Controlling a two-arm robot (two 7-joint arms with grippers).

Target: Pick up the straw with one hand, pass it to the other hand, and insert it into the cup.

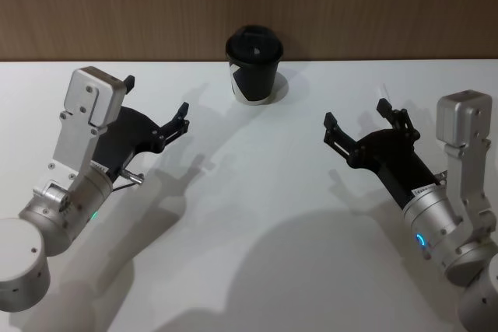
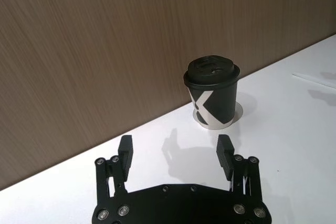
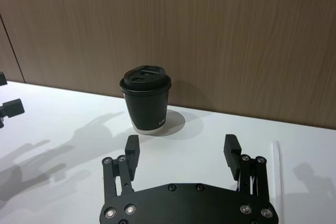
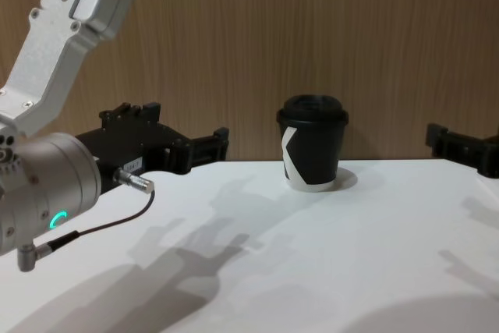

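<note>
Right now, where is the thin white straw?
In the right wrist view the thin white straw lies on the table, to the robot's right of the black paper cup, beside the right gripper.

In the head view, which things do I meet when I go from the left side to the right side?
the left gripper, open → the cup → the right gripper, open

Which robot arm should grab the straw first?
Right. The straw lies on the table beside the open right gripper; the left gripper is on the cup's other side.
</note>
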